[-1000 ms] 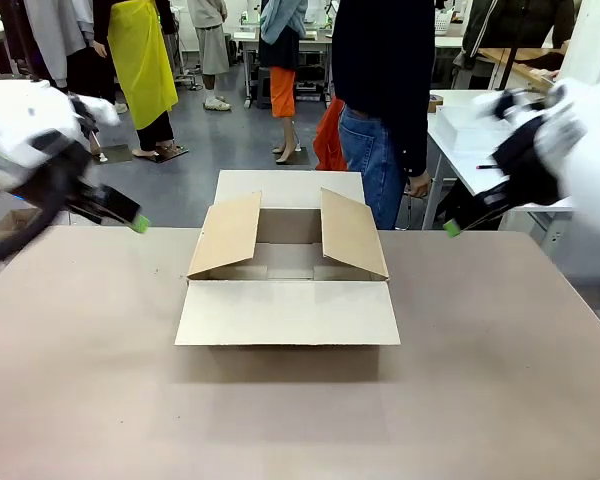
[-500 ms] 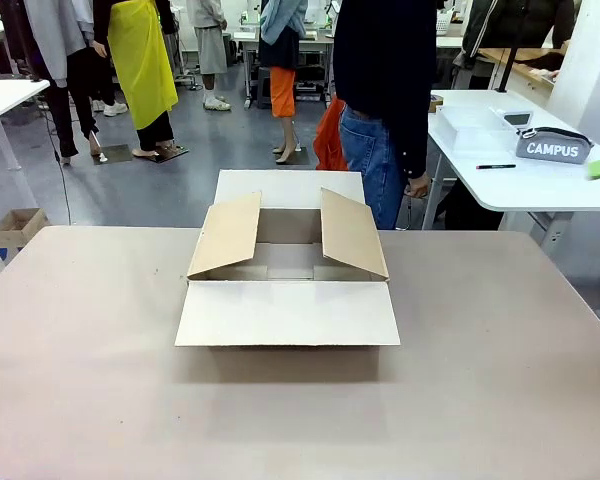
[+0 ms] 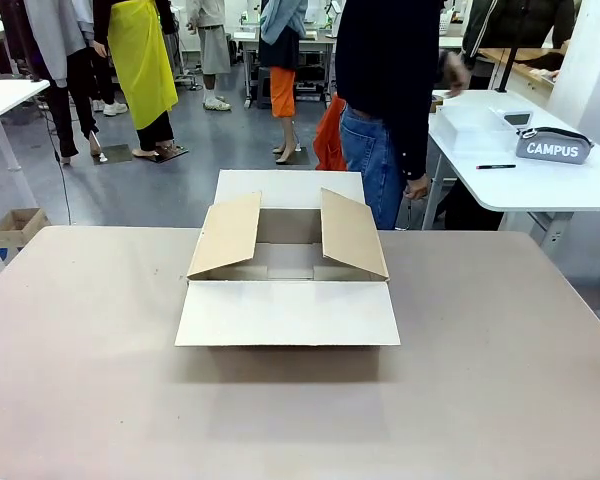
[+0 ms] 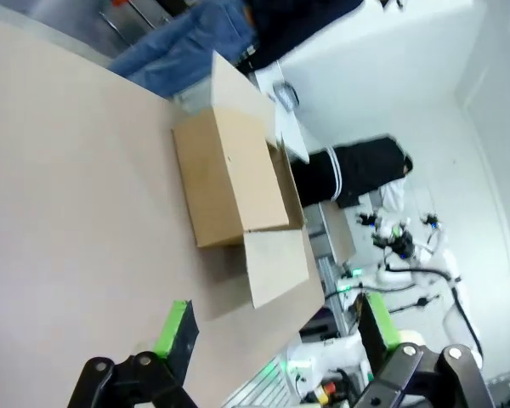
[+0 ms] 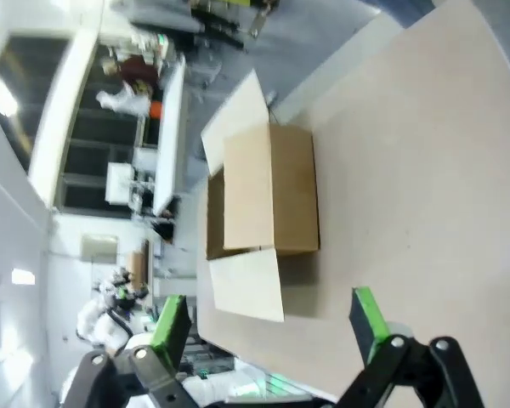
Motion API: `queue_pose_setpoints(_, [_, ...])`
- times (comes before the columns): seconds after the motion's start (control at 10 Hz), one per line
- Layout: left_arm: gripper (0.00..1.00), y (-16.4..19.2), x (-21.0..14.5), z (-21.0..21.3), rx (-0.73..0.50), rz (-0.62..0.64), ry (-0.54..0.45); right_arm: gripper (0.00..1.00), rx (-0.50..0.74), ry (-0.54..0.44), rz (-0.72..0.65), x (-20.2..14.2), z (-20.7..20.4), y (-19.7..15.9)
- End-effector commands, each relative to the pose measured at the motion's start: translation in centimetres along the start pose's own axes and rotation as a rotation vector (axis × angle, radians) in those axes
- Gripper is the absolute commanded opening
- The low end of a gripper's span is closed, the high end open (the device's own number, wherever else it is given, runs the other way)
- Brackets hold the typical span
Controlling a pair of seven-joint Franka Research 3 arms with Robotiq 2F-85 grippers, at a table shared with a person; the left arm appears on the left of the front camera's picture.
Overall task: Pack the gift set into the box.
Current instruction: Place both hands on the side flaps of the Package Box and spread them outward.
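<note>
Tabletop (image 3: 500,400) | one box (image 3: 288,312), four flaps open | left fingers (image 4: 175,325), right fingers (image 5: 171,321) apart

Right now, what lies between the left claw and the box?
Bare table: in the left wrist view nothing sits between the open left claw and the box.

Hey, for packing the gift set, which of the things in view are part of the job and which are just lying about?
Part of the job:
the box, flaps open
left gripper, open
right gripper, open

Lying about:
grey pencil case, clear tub and pen on the side table
small carton, far left
</note>
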State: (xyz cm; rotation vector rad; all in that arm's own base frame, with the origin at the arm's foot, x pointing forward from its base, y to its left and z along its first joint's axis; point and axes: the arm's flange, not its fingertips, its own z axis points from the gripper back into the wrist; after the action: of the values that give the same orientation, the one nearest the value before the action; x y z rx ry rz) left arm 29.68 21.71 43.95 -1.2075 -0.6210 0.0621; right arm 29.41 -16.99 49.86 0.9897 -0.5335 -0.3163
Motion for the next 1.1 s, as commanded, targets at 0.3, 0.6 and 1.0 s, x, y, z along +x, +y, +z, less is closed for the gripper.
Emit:
queue_pose_setpoints(0.3, [1.00, -1.8, -0.5, -0.1, 0.001, -0.050, 0.008, 1.00, -0.013, 0.006, 0.059, -0.3, 0.2, 1.4])
queue_pose_setpoints(0.6, [1.00, -5.0, -1.1, -3.4, 0.068, -0.086, -0.027, 1.00, -0.076, 0.058, 0.171, -1.4, -3.0, 5.1])
queue_pose_setpoints(1.0, [1.00, -14.8, -1.6, -21.5, 0.265, -0.230, 0.254, 1.00, -0.114, 0.245, 0.697, -11.2, -19.9, 14.3])
